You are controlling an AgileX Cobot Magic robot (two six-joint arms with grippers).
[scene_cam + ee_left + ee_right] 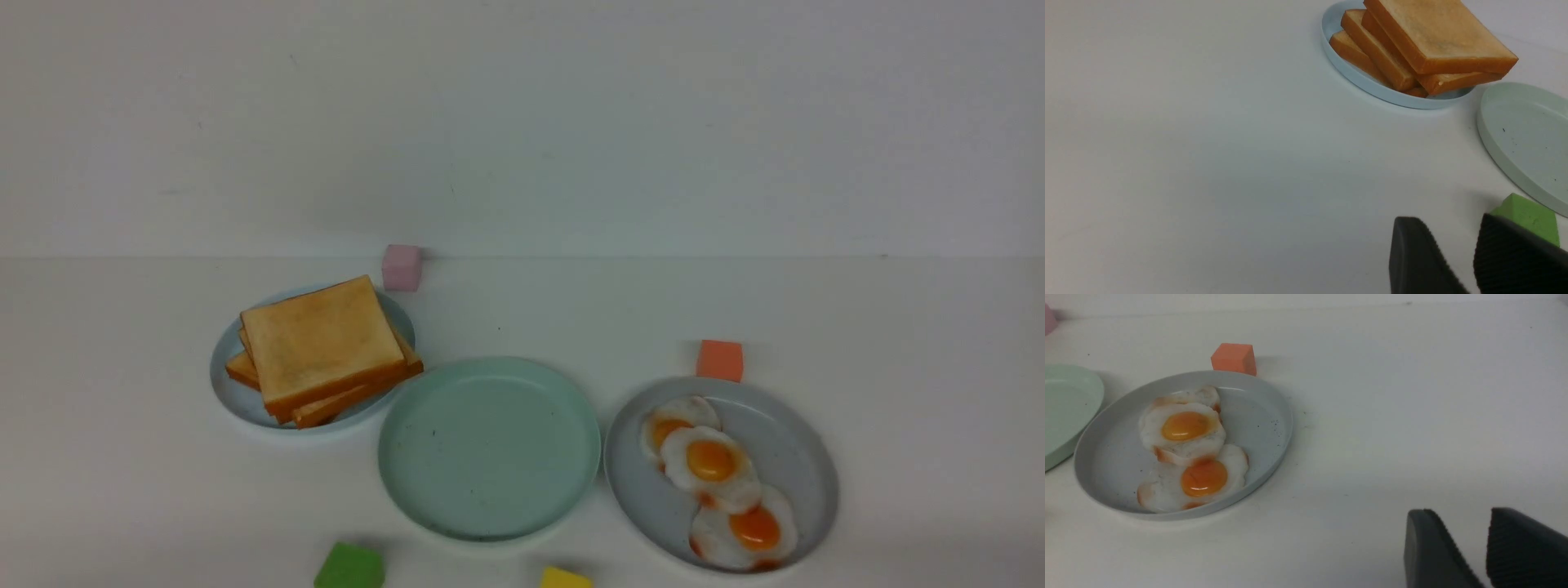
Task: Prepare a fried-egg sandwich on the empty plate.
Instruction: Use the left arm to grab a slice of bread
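Observation:
The empty plate [488,447], mint-green with tiny dark specks, sits at the centre front with nothing on it. Left of it a stack of toast slices [318,347] rests on a pale blue plate [219,371]. To its right, three fried eggs [710,461] overlap on a blue-grey plate [796,457]. No fried-egg sandwich is in view. In the left wrist view my left gripper [1449,222] is open and holds nothing, hovering over bare table short of the toast [1437,36]. My right gripper [1461,514] is open too, well to the side of the eggs [1186,426]. Neither arm shows in the front view.
Small cubes stand around the plates: pink [402,267] behind the toast, orange [719,360] behind the egg plate, green [349,567] and yellow [565,579] at the front edge. The green cube [1531,216] sits just behind one left finger. A white wall closes off the back.

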